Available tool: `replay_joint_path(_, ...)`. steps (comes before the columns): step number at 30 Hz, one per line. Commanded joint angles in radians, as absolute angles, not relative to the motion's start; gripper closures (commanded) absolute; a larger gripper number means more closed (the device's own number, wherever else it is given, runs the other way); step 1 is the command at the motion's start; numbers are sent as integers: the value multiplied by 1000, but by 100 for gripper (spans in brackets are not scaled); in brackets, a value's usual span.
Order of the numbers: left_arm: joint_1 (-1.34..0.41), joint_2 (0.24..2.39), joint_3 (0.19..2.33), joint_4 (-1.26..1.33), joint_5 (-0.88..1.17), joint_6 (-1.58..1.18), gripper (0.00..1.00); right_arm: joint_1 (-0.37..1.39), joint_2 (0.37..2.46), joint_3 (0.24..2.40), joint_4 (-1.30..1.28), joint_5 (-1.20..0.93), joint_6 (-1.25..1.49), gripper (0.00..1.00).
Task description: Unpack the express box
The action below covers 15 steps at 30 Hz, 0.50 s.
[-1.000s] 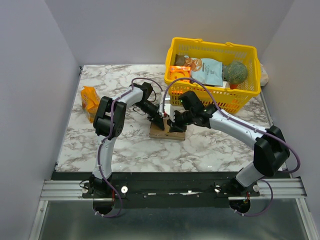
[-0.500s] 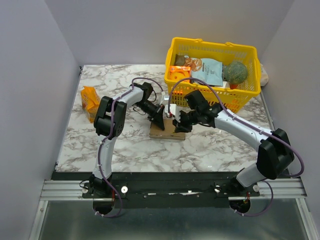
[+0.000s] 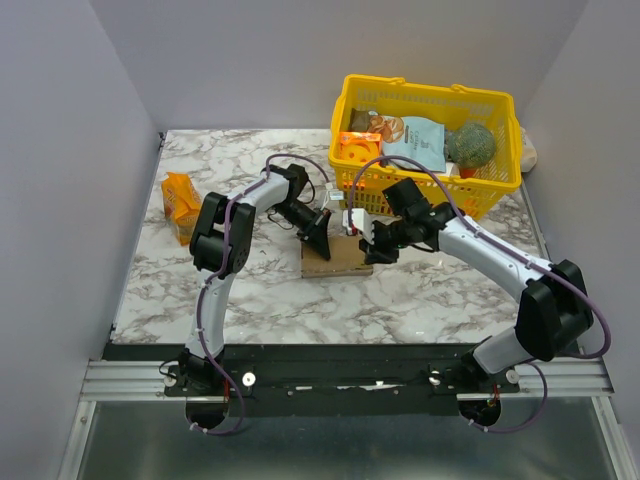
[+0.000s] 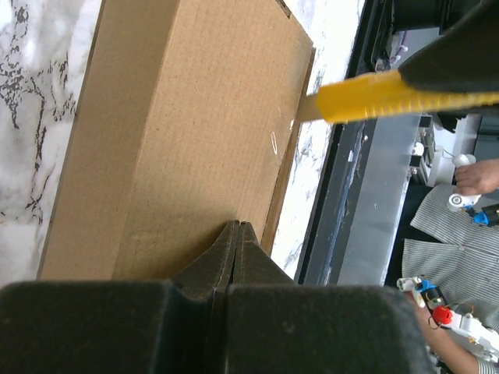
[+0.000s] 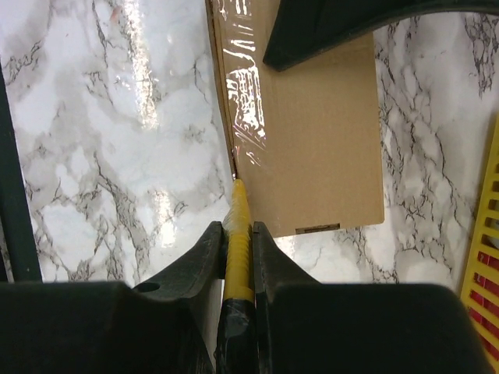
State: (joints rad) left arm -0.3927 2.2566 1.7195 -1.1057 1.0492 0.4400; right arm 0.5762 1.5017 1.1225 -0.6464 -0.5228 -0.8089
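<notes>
Brown corrugated cardboard in a small flat rectangular carton: this is the express box (image 3: 335, 262). It lies near the middle of the white marbled bench (image 3: 250, 295), a little toward the near edge. It sits just in front of the yellow plastic mesh basket (image 3: 470, 195), which fills the far right corner. Its flaps are shut, and a strip of clear glossy tape (image 5: 245, 97) runs along one long side. A small orange snack packet (image 3: 180, 205) stands near the left edge, well apart from the work.

The left gripper (image 4: 236, 227) has its black fingers pressed together with nothing between them. Its tips bear down on the carton's top face, seemingly to pin it. The right gripper (image 5: 237, 230) is clenched on a yellow-handled box cutter (image 5: 238, 202), whose tip meets the taped edge of the carton.

Over the last second the right gripper has slid from above the middle of the box out toward its right side, nearer the basket, carrying the cutter with it. The left gripper has held its place and the carton has barely shifted. That reads as a cutting stroke along the tape, under way or nearly run out. Whether the tape has actually parted cannot be told, and nothing is unpacked yet
</notes>
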Motion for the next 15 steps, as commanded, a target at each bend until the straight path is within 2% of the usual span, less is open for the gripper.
replay_joint_path(1, -380, 2324, 1704, -1083, 842, 534, 100, 545, 1489, 1137, -776, -483, -868, 99)
replay_joint_path(15, -383, 2324, 1707, -1111, 833, 577, 100, 448, 1514, 1207, -888, -468, -1018, 100)
